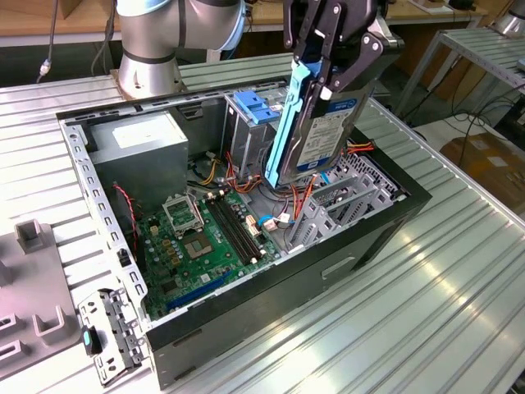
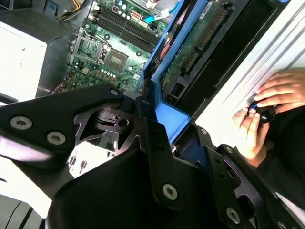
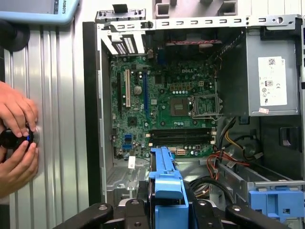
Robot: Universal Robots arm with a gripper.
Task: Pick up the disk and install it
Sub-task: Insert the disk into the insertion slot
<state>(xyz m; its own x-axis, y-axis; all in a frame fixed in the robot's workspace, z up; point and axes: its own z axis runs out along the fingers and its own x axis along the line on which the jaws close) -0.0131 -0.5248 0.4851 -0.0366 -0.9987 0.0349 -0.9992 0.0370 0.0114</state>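
The disk (image 1: 332, 135) is clamped in the claw (image 1: 335, 78), whose jaws are closed on its upper end. It is hung on edge, with the blue plastic carrier (image 1: 285, 123) running down one side. This is judged to suit a downward slide into a slot. Directly beneath the claw lies the open computer case (image 1: 271, 316). The grey drive bay (image 1: 340, 201) sits near the disk's lower edge, though whether the two touch cannot be told. Just beside the claw stands the metal cage with the blue latch (image 1: 254, 108). Farther off are the motherboard (image 1: 201, 242) and the power supply (image 1: 139, 144). In the first wrist view, a person's hands (image 3: 16, 143) are set on a small dark controller, well apart from the claw and outside the case.
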